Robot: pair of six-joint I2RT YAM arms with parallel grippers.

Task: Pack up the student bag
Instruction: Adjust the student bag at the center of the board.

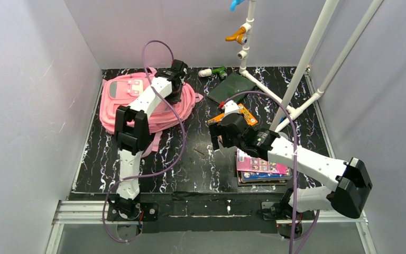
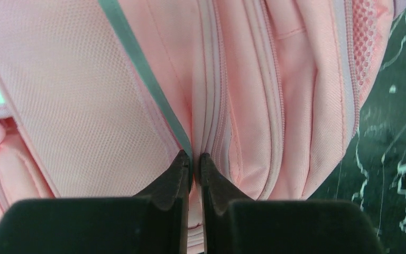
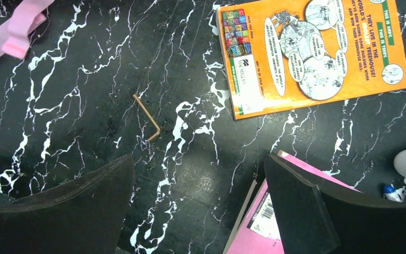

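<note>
While the left claw is pressed together on a thin fold of the student bag right beside a zip seam, the bag itself lies flat at the far left of the desk. The right claw hangs spread wide over bare desk, between an orange book and a pink book. My worry is that the pinch looks shallow. A pull could slip off the fabric, or drag the whole soft bag along instead of opening it.

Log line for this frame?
left gripper: shut on backpack | right gripper: open over table | orange book: on table, unpacked
</note>
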